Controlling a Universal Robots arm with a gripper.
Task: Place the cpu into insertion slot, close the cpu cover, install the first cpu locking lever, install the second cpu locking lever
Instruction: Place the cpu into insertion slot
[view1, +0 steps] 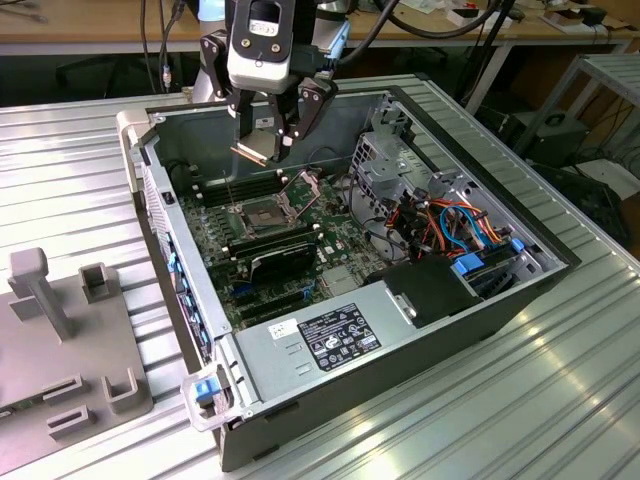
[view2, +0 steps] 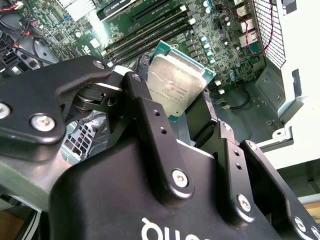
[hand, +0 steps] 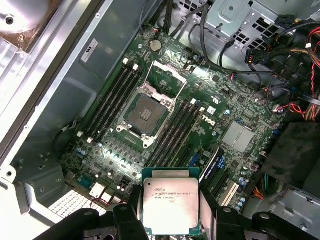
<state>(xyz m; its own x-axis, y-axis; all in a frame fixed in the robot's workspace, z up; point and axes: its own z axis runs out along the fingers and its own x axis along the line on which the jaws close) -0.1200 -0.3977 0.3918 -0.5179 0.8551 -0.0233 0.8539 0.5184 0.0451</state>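
My pincer (view1: 264, 148) is clamped on the cpu (hand: 170, 205), gripping it by its edges in the air over the open computer case (view1: 420, 370). In the first wrist view, the insertion slot (hand: 146, 114) sits bare on the green board (hand: 220, 100), apart from the chip. The cpu cover (hand: 168, 75) is raised open along one side of the slot.

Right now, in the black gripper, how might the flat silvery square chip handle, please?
The flat silvery square chip looks rigid, unlikely to bend. Its smooth metal top may be slippery; the black gripper pinches its edges. Being thin, it is probably light.
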